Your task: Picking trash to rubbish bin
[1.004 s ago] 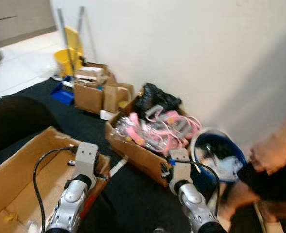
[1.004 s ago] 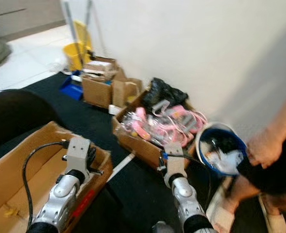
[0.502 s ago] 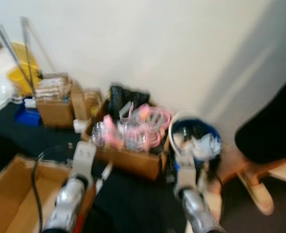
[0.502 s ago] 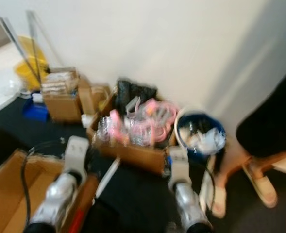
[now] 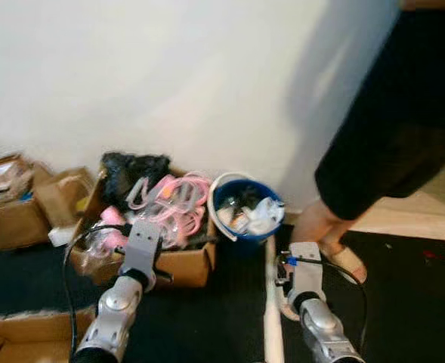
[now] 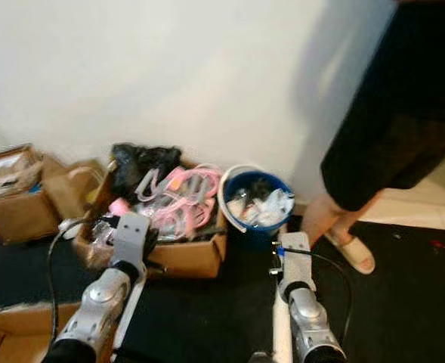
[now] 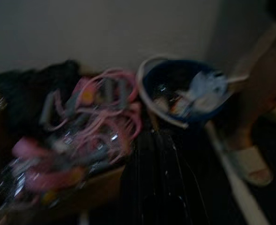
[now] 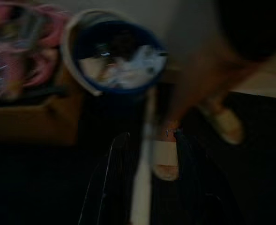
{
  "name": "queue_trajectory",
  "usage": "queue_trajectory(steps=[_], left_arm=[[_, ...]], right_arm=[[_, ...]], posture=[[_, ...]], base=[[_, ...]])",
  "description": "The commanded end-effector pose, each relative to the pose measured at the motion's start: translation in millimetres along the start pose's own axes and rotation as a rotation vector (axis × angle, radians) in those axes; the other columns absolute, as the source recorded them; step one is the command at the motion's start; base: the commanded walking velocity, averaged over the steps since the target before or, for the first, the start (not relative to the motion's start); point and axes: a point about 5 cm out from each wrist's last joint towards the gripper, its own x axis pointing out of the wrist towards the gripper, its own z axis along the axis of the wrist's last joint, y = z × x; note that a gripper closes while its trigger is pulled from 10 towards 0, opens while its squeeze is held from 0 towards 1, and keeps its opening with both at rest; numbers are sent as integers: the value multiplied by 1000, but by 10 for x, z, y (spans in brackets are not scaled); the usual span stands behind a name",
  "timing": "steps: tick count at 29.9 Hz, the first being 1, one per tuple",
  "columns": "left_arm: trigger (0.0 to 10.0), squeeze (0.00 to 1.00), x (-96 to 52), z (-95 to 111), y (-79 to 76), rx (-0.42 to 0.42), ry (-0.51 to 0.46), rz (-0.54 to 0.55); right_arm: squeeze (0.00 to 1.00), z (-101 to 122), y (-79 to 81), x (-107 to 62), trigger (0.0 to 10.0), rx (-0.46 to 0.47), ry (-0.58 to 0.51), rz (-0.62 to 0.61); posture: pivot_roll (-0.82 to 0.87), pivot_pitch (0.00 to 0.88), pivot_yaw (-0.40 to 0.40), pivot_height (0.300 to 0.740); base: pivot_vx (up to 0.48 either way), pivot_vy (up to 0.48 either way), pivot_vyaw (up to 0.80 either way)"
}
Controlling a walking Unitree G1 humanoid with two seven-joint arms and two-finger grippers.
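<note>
Left eye view shows a blue rubbish bin point(image 5: 245, 215) standing on the dark floor against the white wall; it has a pale rim and is filled with crumpled white paper and mixed scraps. Just beside it on the robot's left sits a cardboard box point(image 5: 178, 265) heaped with pink skipping ropes point(image 5: 173, 208), clear wrappers and a black bag point(image 5: 131, 168) at its back. Farther left are smaller brown boxes point(image 5: 14, 204), one holding papers, and the edge of another open carton point(image 5: 26, 340) near the left arm. A person in black shorts point(image 5: 388, 128) stands right of the bin, sandalled foot point(image 5: 343, 261) on the floor. The left gripper point(image 7: 156, 187) points between box and bin, its fingers close together as far as the blur allows. The right gripper point(image 8: 149, 187) faces the bin with fingers apart, a pale strip point(image 8: 142, 187) between them
</note>
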Motion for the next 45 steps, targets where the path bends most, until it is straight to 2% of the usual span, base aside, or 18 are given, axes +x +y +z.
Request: queue_trajectory(steps=[1, 14, 21, 45], left_arm=[[10000, 0, -45, -103, -1, 4, 38, -5], [10000, 0, -26, -97, -55, 3, 33, -19], [10000, 0, 7, -74, -84, -28, 25, -20], [10000, 0, 6, -105, -117, -28, 26, -38]], right_arm=[[0, -86, 36, -40, 10000, 22, 30, -1], [0, -95, 7, -56, 10000, 20, 27, -12], [0, -85, -54, -55, 10000, 19, 26, -32], [0, -129, -121, -98, 10000, 27, 38, -63]], posture=[[54, 59, 44, 740], [35, 58, 50, 740], [26, 58, 45, 740], [8, 67, 48, 740]], base=[[0, 0, -800], [0, 0, -800], [0, 0, -800], [0, 0, -800]])
